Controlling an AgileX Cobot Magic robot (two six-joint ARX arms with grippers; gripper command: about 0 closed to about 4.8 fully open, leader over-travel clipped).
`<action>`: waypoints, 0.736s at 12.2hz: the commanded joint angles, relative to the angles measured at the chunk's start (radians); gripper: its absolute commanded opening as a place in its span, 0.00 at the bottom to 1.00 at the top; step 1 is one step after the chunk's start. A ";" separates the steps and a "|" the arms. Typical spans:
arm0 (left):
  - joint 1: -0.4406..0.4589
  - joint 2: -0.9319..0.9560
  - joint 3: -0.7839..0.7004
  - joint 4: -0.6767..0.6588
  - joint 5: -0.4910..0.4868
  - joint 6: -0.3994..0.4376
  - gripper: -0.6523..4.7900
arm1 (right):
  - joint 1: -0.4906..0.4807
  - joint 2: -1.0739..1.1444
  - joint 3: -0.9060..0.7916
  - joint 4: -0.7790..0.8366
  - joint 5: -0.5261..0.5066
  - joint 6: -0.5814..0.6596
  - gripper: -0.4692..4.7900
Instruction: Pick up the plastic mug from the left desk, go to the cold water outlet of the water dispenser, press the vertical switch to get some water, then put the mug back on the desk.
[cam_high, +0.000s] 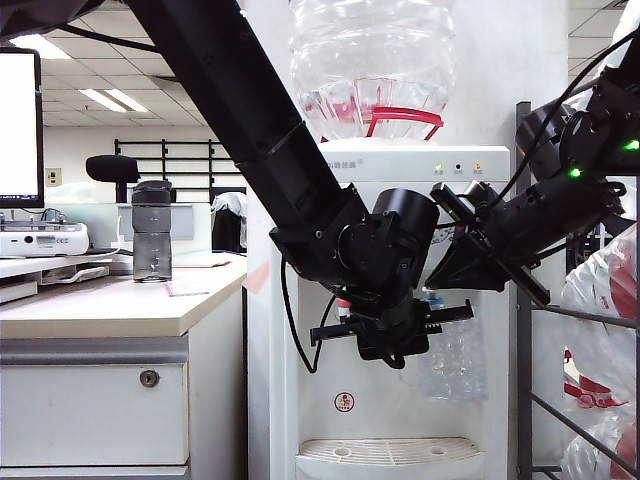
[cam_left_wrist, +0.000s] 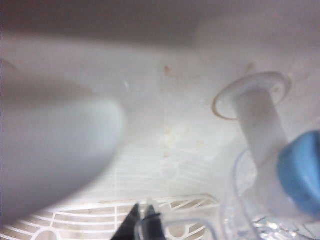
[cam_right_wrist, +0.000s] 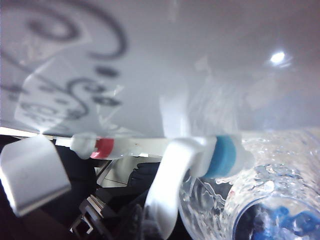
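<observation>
At the left of the exterior view stands the left desk (cam_high: 110, 310), bare of the plastic mug (cam_high: 452, 358), which the left gripper (cam_high: 395, 345) holds by its thin handle with fingers pressed together, just under the cold water outlet (cam_right_wrist: 226, 156) of the water dispenser (cam_high: 400, 170). Further right, the right gripper (cam_high: 470, 262) sits at the taps; its fingers are shut. To fill well, it should press the vertical switch (cam_right_wrist: 167, 192) steadily while the mug's mouth is kept level beneath the outlet.
</observation>
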 joint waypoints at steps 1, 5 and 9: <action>-0.005 -0.013 0.006 0.048 0.017 0.005 0.11 | -0.007 0.002 0.003 -0.022 0.013 -0.036 0.08; -0.005 -0.013 0.003 0.048 0.016 0.004 0.11 | -0.009 0.002 0.003 -0.024 0.005 -0.040 0.08; -0.005 -0.013 0.002 0.049 0.022 0.004 0.11 | -0.019 0.002 0.003 -0.030 -0.025 -0.043 0.08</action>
